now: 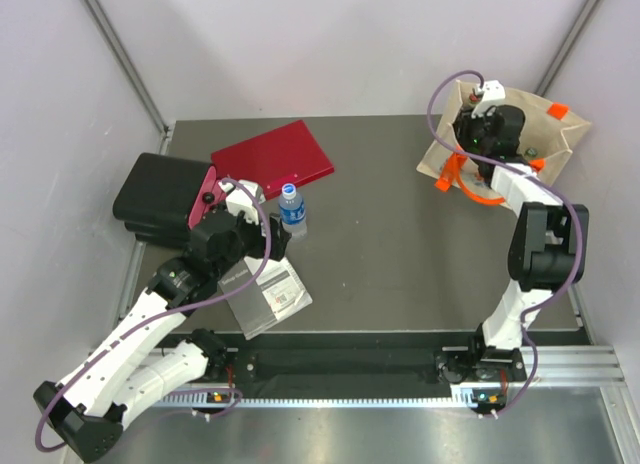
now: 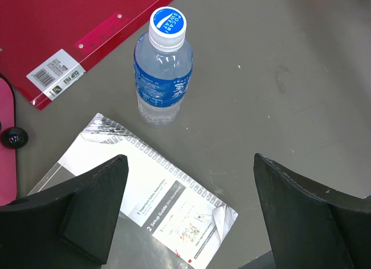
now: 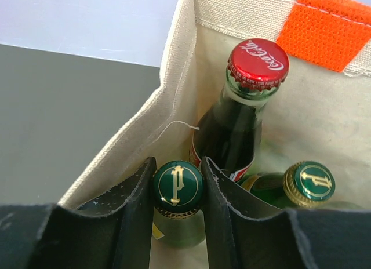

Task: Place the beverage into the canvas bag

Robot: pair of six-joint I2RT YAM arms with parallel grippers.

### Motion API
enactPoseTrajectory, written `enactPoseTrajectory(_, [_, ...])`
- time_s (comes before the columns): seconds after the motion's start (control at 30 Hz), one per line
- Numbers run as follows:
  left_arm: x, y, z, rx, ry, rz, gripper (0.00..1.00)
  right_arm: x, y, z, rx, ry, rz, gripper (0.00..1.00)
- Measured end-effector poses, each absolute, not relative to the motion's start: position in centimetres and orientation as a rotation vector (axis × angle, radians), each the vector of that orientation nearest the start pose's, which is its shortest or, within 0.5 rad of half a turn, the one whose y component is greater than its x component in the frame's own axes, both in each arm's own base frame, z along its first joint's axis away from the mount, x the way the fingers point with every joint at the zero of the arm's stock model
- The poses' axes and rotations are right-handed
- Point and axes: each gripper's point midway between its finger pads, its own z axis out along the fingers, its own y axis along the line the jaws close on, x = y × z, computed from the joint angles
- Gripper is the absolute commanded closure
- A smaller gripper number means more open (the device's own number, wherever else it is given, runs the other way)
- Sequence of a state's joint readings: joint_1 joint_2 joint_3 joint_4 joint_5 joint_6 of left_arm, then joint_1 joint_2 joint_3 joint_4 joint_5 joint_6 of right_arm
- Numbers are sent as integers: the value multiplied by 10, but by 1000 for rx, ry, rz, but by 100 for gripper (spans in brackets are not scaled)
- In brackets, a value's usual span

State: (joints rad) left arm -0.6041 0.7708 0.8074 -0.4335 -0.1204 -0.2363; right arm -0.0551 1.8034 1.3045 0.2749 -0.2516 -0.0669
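The beige canvas bag (image 1: 560,134) with orange handles stands at the back right; its inner wall (image 3: 174,106) shows in the right wrist view. My right gripper (image 3: 178,188) is inside the bag, shut on the neck of a green-capped glass bottle (image 3: 177,186). A red-capped cola bottle (image 3: 246,101) and another green-capped bottle (image 3: 310,182) stand in the bag beside it. My left gripper (image 2: 188,211) is open and empty, just short of a blue-labelled water bottle (image 2: 163,72) that stands upright on the table (image 1: 292,206).
A red folder (image 1: 275,156) lies behind the water bottle. A black case (image 1: 160,194) sits at the left edge. A white setup-guide leaflet (image 1: 265,296) lies under my left gripper. An orange handle (image 1: 465,179) drapes onto the table by the bag.
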Motion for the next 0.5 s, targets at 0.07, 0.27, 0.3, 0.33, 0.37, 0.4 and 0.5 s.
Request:
enactPoseTrajectory(0.07, [243,-154,233,285,1969,-430,7,559,10,209,-189,1791,141,65])
enactPoseTrajectory(0.27, [243,-154,233,285,1969,-430,7,563,12,203,-173,1823,159,58])
enactPoseTrajectory(0.3, [243,-154,233,285,1969,-430,7,563,13,205,-172,1821,161,57])
enactPoseTrajectory(0.33, [243,-154,233,285,1969,-430,7,564,13,207,-167,1814,161,57])
enactPoseTrajectory(0.37, [243,-154,233,285,1969,-430,7,564,14,208,-165,1812,162,55])
enactPoseTrajectory(0.4, [243,-154,233,285,1969,-429,7,565,14,209,-162,1808,163,55])
enactPoseTrajectory(0.5, [243,-154,233,285,1969,-430,7,565,15,209,-157,1809,170,55])
